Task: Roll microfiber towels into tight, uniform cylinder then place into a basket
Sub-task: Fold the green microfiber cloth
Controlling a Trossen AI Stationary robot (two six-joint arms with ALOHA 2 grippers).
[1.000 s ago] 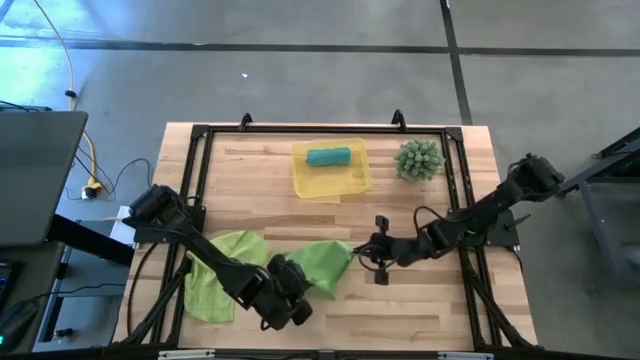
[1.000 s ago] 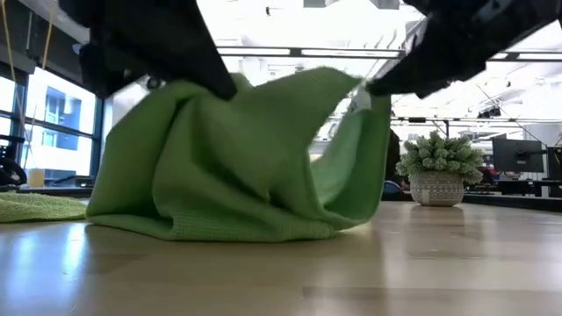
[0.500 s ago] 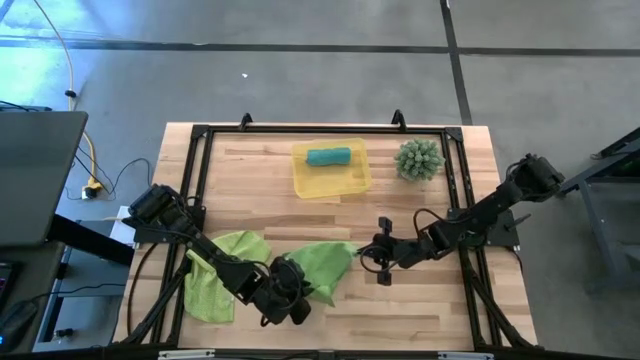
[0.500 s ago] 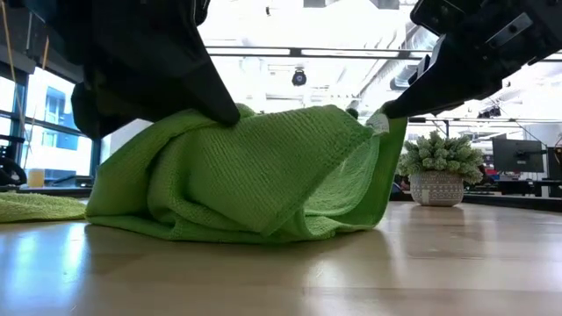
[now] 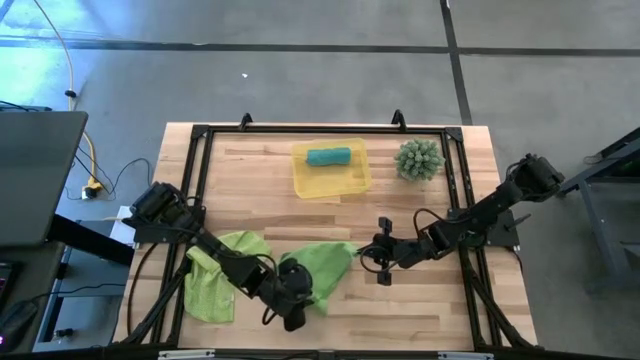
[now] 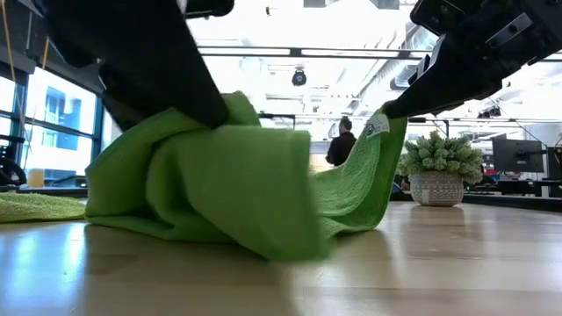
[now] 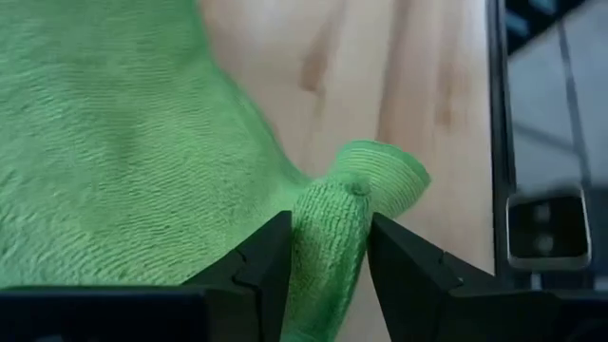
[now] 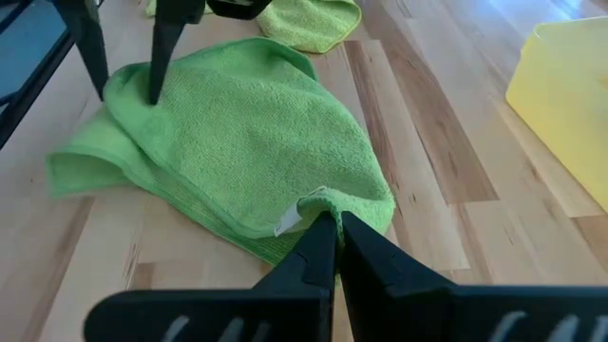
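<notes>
A lime-green microfiber towel (image 5: 322, 268) lies crumpled on the near middle of the table. My left gripper (image 7: 328, 220) stands open at its near left part, around a bunched fold. My right gripper (image 8: 331, 220) is shut on its right corner. A second lime-green towel (image 5: 213, 282) lies flat to the left. A teal towel (image 5: 328, 156), rolled up, lies in the yellow basket (image 5: 352, 180) at the far middle. My left gripper has a bunched fold of the towel (image 7: 332, 214) between its spread fingers; the cloth touches both inner faces. The fingers slant down onto it from the table's left. The fold rests on the crumpled towel below. My right gripper pinches the towel's right corner (image 8: 318, 198), beside the white label, between its two fingertips. The fingers slant down from the table's right. The corner (image 6: 379, 125) is held up off the table; the cloth sags from it to the heap on the wood.
A spiky green plant in a pot (image 5: 418, 158) stands at the far right. A black frame (image 5: 200, 135) runs around the tabletop. Bare wood lies between the towel and the basket. A person (image 6: 341, 140) stands far off in the room.
My left gripper has opened, rolled and sunk a little toward the table's near edge. The towel's left part, held up before, has dropped and slumped forward into a heap. The right corner has stayed raised in my right gripper.
</notes>
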